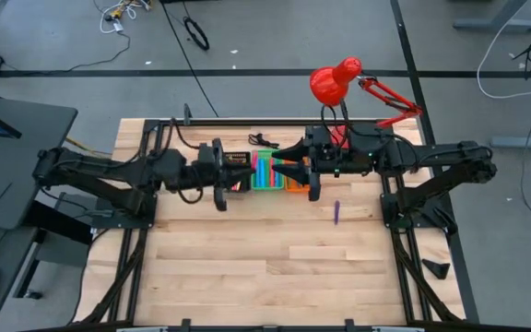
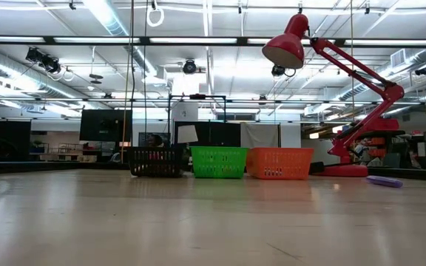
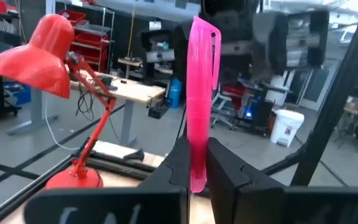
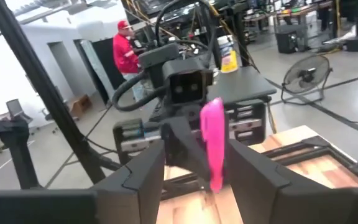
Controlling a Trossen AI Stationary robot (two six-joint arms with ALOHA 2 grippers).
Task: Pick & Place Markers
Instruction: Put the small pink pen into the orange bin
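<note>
A red lamp [image 1: 336, 81] is standing behind the bins [image 1: 267, 171]. Left fingers [image 3: 178, 163] are pinching a pink marker [image 3: 200, 99] upright above them; right fingers [image 4: 261, 165] are open and pointing toward it. A purple marker [image 1: 336, 213] is lying on the counter [image 1: 265, 267].

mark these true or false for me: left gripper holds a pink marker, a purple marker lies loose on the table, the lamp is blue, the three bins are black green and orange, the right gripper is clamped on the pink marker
1. The left gripper holds a pink marker. True: its fingers are shut on the marker's lower end.
2. A purple marker lies loose on the table. True.
3. The lamp is blue. False: it is red.
4. The bins are black, green and orange. True.
5. The right gripper is clamped on the pink marker. False: its fingers stand open, apart from the marker.
</note>
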